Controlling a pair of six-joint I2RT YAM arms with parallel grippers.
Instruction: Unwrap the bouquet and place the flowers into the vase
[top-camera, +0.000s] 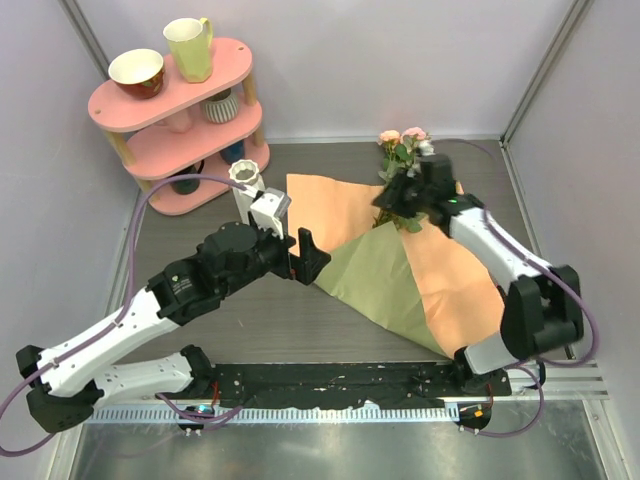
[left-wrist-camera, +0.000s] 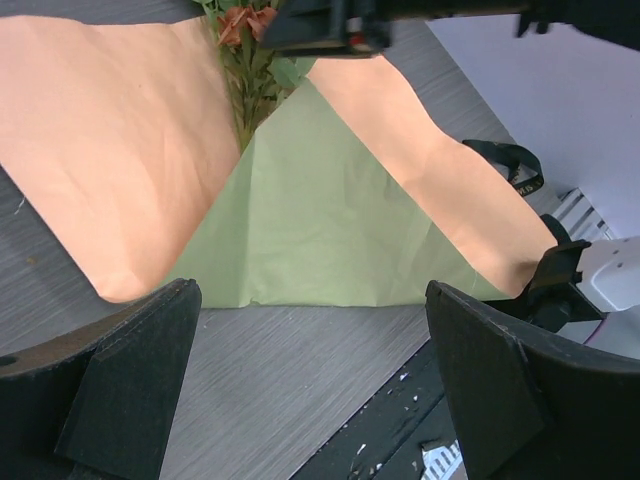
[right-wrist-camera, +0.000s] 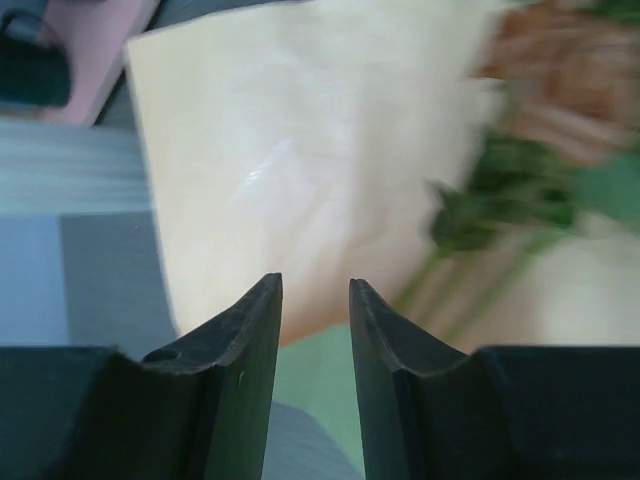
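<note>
The bouquet's paper (top-camera: 400, 280) lies spread flat on the table, tan-orange inside with an olive-green flap (left-wrist-camera: 310, 220) folded over. The flowers (top-camera: 402, 150) rest on its far part, pink heads toward the back wall, and show blurred in the right wrist view (right-wrist-camera: 540, 110). My right gripper (top-camera: 392, 205) hovers over their stems, its jaws a little apart with nothing between them (right-wrist-camera: 315, 290). My left gripper (top-camera: 312, 258) stands wide open at the flap's left edge, above bare table (left-wrist-camera: 310, 370). The white ribbed vase (top-camera: 243, 175) stands just behind my left wrist.
A pink three-tier shelf (top-camera: 150, 100) at the back left carries a bowl (top-camera: 137, 72), a yellow-green mug (top-camera: 188, 47) and a striped cup (top-camera: 220, 105). A black strap-like loop (left-wrist-camera: 508, 163) lies by the paper's near right edge. The black base rail (top-camera: 340, 385) runs along the front.
</note>
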